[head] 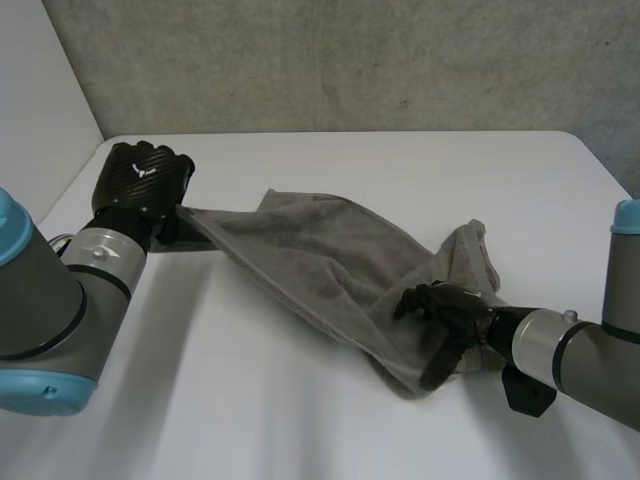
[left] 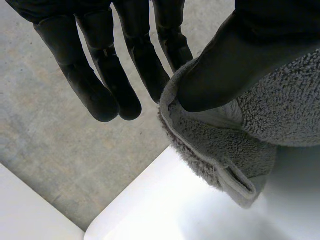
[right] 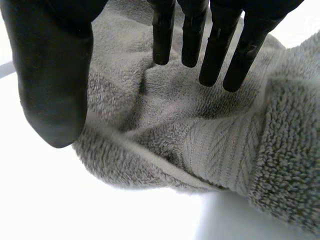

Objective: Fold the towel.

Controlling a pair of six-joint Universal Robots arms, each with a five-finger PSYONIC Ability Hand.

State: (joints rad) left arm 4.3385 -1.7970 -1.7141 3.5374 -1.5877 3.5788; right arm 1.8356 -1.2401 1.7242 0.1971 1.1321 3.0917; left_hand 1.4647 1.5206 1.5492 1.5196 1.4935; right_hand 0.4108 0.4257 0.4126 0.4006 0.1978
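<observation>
I can read no text, label, brand or number anywhere here. The nearest thing to a sign is a small white mark (head: pixel 146 171) on the back of the left hand (head: pixel 135 190), seen from the head camera, and it is too small for me to make out.

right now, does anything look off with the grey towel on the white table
The grey terry towel isn't flat: it's pulled into a diagonal band, one corner pinched by the left hand, the other end bunched in creases at the right hand.
</observation>
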